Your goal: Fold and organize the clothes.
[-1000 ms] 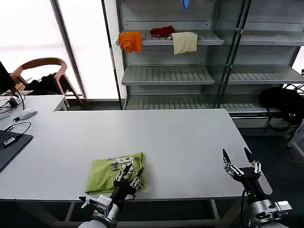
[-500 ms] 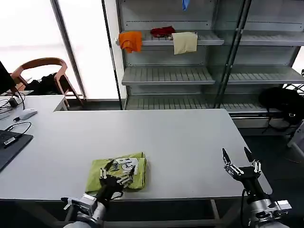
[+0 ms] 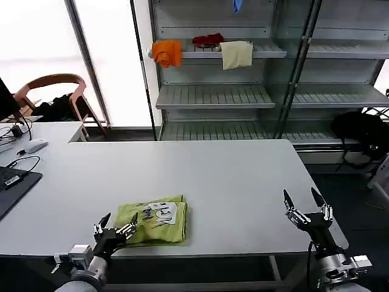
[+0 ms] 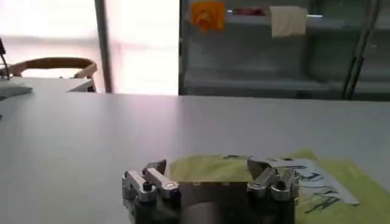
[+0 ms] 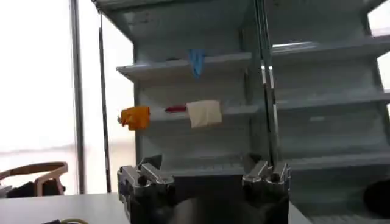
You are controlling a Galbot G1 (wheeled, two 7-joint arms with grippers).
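Three cameras — one high, two low

The head camera looks forward and down over the table (image 3: pixel 243 182) toward the shelves (image 3: pixel 213 94); both wrist cameras sit low near the table's front edge, facing the same shelves — all share them.

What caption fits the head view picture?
Folded green T-shirt on the table, open left gripper beside it.

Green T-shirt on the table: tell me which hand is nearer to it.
Left. The left hand is open at the folded green T-shirt's near-left corner; the right hand is open, far off near the table's right edge.
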